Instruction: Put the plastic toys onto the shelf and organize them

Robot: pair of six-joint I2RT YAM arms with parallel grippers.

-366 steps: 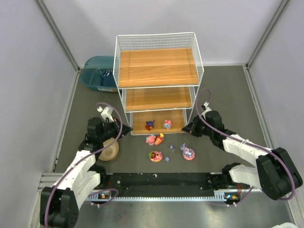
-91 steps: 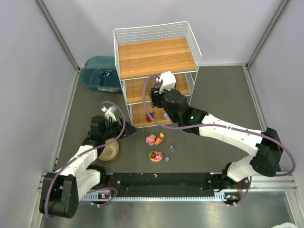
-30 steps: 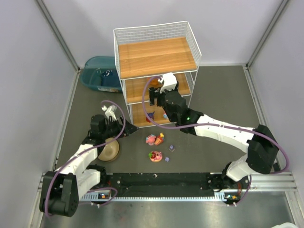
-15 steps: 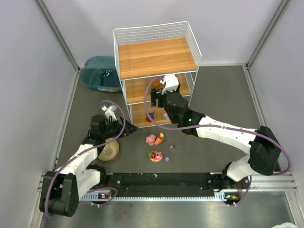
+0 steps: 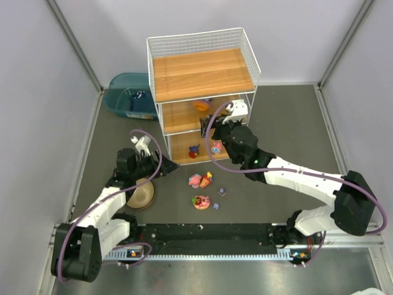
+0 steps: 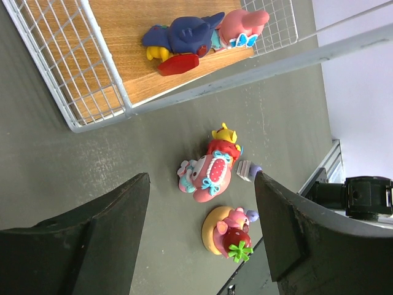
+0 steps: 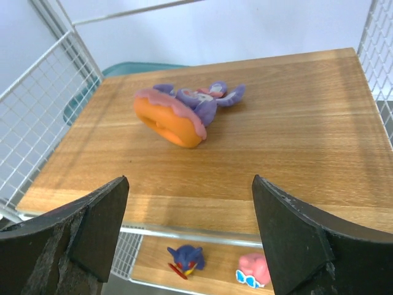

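Observation:
The shelf (image 5: 202, 72) stands at the back centre. On its middle board lies an orange, pink-topped disc toy with a purple-eared bunny (image 7: 178, 117), tipped on its side. My right gripper (image 7: 190, 180) is open and empty just in front of that board, apart from the toy. A dark blue toy (image 7: 186, 259) and a pink toy (image 7: 255, 268) sit on the bottom board. My left gripper (image 6: 201, 178) hangs open and empty above the floor by the shelf's front left corner. On the floor lie a pink and red pair (image 6: 209, 169) and a yellow ring toy (image 6: 226, 230).
A tan round bowl (image 5: 140, 194) sits under my left arm. A teal bin (image 5: 126, 93) stands left of the shelf. Two small purple pieces (image 5: 221, 192) lie near the floor toys. Grey walls close in both sides.
My right gripper has backed off to the right from the middle board, opening wider and leaving the orange and purple toy there. The left arm has not moved.

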